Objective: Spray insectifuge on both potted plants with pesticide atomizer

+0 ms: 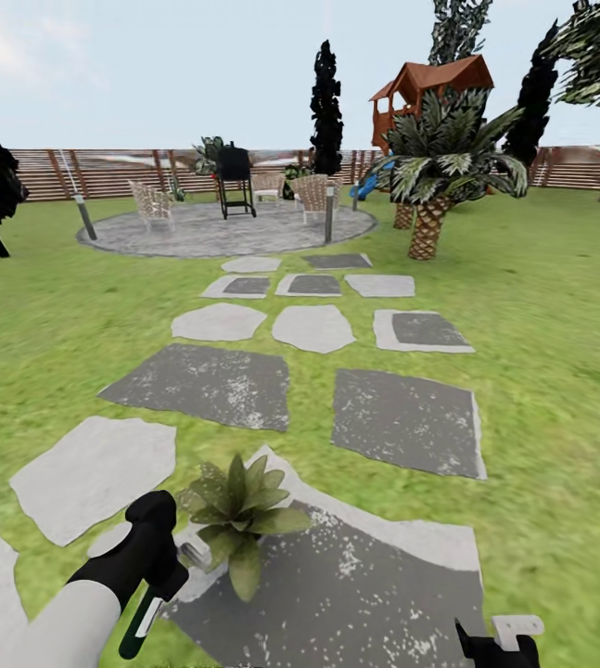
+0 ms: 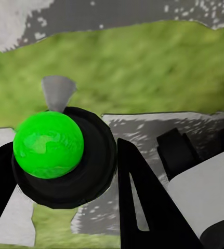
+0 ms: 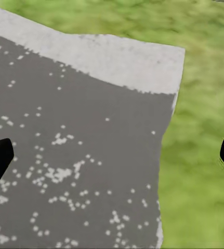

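Far ahead of the atomizer (image 1: 146, 617), straight up the path, a black barbecue grill on thin legs (image 1: 235, 176) stands upright. A pale woven chair (image 1: 152, 204) sits just left of the grill and another (image 1: 313, 193) just right of it. A slim grey post (image 1: 83, 215) leans further left, and a second post (image 1: 329, 209) stands upright beside the right chair. Ahead and to the atomizer's right rises a short palm with a scaly brown trunk (image 1: 439, 172). Behind the palm are a wooden playhouse with a red-brown roof (image 1: 429, 88) and a blue slide (image 1: 369, 181). A tall, narrow dark tree (image 1: 325, 93) stands beyond the grill.
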`<state>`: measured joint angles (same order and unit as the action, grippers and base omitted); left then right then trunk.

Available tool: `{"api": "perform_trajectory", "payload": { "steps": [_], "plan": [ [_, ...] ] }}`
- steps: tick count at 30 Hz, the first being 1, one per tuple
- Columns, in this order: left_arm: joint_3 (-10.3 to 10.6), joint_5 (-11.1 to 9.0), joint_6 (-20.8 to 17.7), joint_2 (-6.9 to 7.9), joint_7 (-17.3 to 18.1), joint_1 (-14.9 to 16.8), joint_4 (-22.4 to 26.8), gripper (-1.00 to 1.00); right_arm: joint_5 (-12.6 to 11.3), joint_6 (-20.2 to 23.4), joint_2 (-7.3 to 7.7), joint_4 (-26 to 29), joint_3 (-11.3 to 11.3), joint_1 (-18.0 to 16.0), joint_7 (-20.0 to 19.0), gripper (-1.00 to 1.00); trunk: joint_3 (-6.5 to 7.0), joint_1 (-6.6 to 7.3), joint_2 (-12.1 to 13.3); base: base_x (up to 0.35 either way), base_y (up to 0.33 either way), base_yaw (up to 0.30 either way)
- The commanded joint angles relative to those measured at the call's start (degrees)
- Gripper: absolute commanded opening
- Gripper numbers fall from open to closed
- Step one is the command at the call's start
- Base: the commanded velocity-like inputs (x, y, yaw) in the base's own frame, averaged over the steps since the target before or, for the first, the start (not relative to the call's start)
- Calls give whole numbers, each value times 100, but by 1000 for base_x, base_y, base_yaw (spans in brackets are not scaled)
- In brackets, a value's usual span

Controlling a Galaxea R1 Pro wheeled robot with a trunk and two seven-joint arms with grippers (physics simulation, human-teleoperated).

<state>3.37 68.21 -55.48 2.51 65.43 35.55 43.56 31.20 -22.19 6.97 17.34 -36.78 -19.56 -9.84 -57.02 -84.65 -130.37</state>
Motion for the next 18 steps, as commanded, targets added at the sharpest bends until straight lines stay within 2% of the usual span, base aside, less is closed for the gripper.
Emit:
{"api": "perform_trajectory", "payload": {
  "steps": [1, 7, 12, 18],
  "plan": [
    [18, 55, -33, 3, 58, 5, 5, -100, 19, -22, -2, -3, -49, -4, -44, 100, -5, 1, -2, 0, -273, 259],
    [22, 59, -38, 4, 58, 8, 6, -100, 26, -22, -2, -3, -49, -4, -44, 100, -5, 1, -2, 6, -265, 275],
    [23, 56, -49, 0, 75, 27, 7, -100, 27, -22, -2, -3, -49, -4, -44, 100, -5, 1, -2, 198, -180, 278],
    [42, 70, -67, -5, 108, 31, -2, -100, 27, -22, -2, -3, -49, -4, -44, 100, -5, 1, -2, 87, -59, 69]
  ]
}}
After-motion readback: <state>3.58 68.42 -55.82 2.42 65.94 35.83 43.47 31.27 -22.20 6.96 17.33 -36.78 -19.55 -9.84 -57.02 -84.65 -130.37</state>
